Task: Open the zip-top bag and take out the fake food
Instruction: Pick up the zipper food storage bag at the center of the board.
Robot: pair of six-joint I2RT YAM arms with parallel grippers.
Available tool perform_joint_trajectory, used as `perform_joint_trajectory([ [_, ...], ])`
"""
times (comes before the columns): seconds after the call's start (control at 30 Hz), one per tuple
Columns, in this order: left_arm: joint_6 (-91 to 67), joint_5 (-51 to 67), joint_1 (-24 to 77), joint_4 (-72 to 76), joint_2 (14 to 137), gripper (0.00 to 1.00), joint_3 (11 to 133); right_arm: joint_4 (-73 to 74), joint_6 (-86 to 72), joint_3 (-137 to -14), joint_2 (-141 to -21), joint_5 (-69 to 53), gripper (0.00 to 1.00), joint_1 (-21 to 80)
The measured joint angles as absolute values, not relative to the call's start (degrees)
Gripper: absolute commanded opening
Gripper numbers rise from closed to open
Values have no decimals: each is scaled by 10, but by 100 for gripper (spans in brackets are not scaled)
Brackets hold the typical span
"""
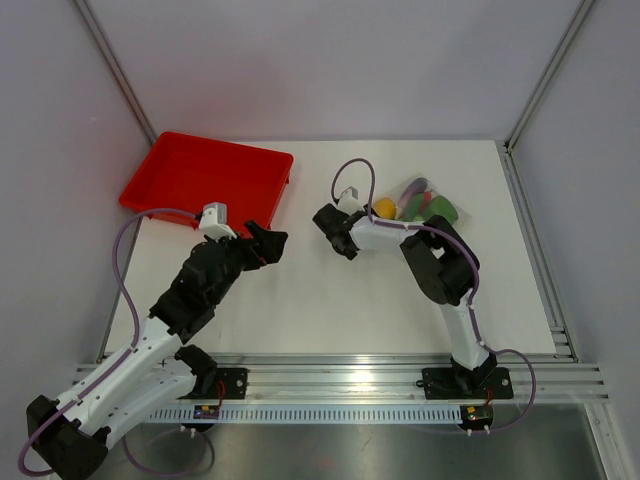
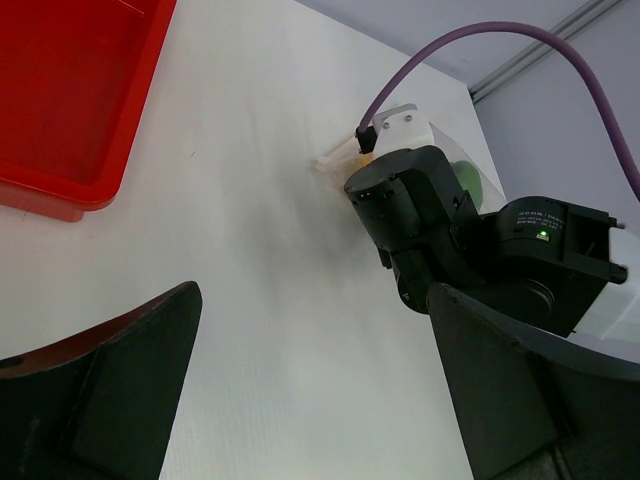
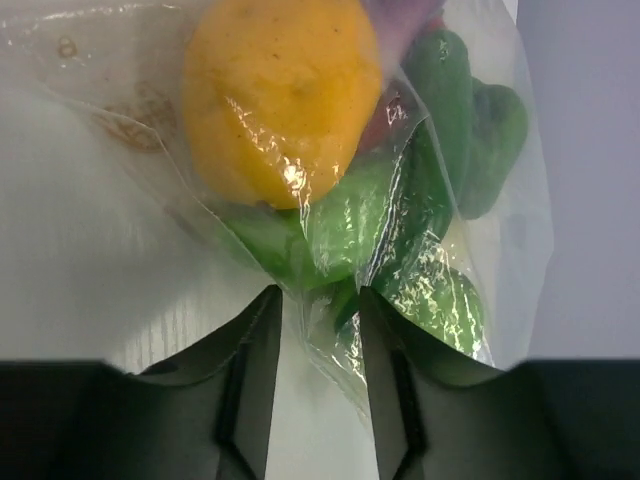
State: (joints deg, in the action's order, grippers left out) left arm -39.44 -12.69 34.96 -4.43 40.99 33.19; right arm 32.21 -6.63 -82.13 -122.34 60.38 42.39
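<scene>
bag (image 1: 428,203), food (image 3: 281,96) inside, lies on counter (image 1: 330,310) toward the far right, well apart from tray (image 1: 205,175); right jaws part-released, straddling the bag's edge film with a gap showing between them; left jaws fully released, hovering over counter near the tray's corner, holding nothing.

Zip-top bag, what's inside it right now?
Through the zip-top bag: a round yellow fruit, several green pieces, a purple piece at the top. Anything beneath them is covered.
</scene>
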Motion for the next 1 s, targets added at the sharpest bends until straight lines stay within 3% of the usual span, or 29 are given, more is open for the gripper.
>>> perform_joint_trajectory([
  [0.03,-394,-127,350,-44,410,99,332,326,-69,-821,-1223,603,13,424],
  [0.1,-394,-127,350,-44,410,99,332,329,-75,-821,-1223,598,0,424],
  [0.47,-395,-127,349,-44,411,99,332,296,-52,-800,-1207,580,0,447],
  [0.77,-394,-128,349,-43,409,99,332,70,92,-624,-1054,533,0,578],
  [1.0,-390,-143,348,-42,424,99,332,-78,176,-538,-947,465,0,615],
])
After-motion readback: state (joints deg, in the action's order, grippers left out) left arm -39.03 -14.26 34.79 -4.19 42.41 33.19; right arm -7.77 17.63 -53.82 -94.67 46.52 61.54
